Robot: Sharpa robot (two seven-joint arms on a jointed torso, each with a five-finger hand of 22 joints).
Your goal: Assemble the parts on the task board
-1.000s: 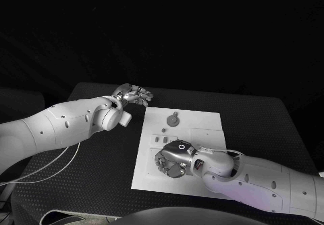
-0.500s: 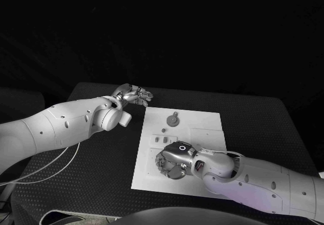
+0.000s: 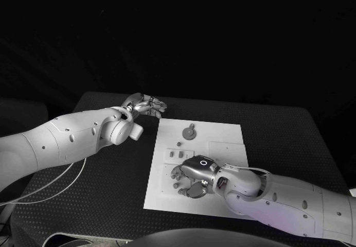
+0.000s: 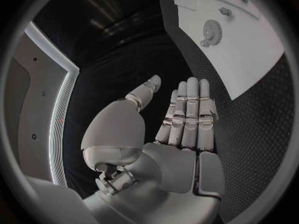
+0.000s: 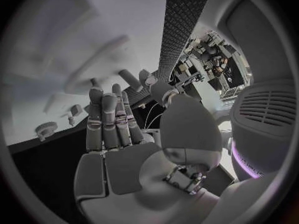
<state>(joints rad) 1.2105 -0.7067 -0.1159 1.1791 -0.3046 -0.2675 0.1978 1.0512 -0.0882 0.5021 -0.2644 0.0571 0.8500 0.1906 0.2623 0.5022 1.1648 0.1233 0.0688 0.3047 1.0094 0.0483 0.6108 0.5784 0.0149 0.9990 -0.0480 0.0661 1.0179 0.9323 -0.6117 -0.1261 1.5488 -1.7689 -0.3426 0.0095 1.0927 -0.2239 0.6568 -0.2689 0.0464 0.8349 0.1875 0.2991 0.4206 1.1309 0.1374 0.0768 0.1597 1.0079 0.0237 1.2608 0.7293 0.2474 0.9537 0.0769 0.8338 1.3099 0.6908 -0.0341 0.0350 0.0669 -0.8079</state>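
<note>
1. The white task board [image 3: 215, 135] lay at the centre of the black table [image 3: 282, 134], its long side running from 12 to 6 o'clock.
2. A round gear-like part [image 3: 191, 132] sat near the board's 12 o'clock end; small parts [image 3: 176, 153] lay just below it, toward 7 o'clock.
3. The left hand [image 3: 146, 105] hovered off the board's 11 o'clock corner, over the table, fingers extended side by side with the thumb apart, holding nothing.
4. The right hand [image 3: 191, 178] hung over the board's 6 o'clock half, fingers bent, thumb apart, nothing visible in its grasp.
</note>
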